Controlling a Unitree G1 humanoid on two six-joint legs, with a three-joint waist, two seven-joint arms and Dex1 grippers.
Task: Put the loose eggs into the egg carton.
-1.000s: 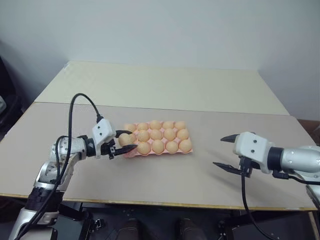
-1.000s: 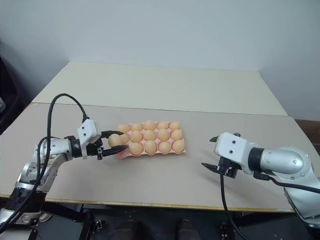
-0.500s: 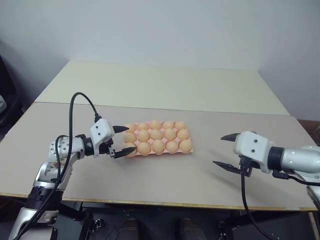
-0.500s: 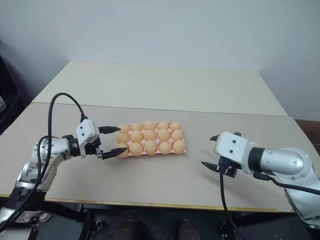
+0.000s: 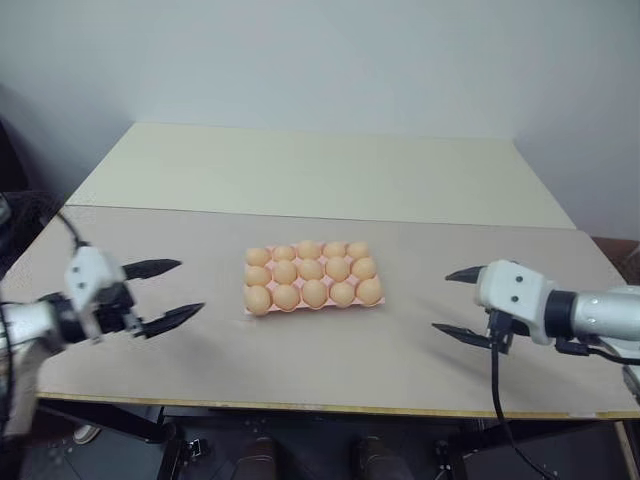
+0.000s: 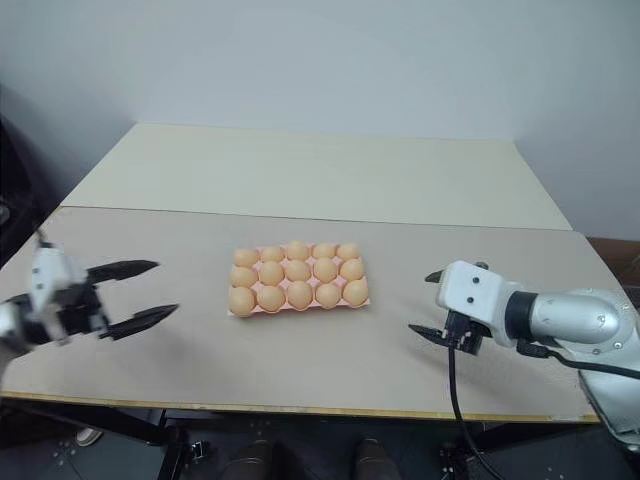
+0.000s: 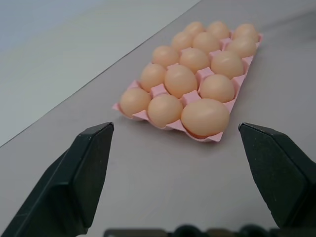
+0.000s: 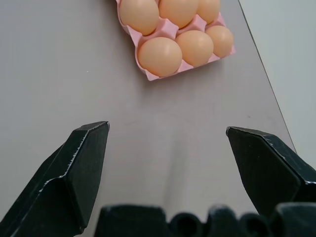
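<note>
The left hand hovers empty, fingers spread apart, well left of the egg carton. The carton sits mid-desk, every cup holding eggs. The right hand hovers at right, fingers apart, empty.

Left end effector at left edge of head views, black fingers spread wide, nothing between them, tips aimed rightward. White wrist housing behind, arm blurred. Right end effector at right side, fingers spread wide and empty, tips aimed leftward, slightly down. White housing, grey forearm behind, black cable hanging below wrist.
</note>
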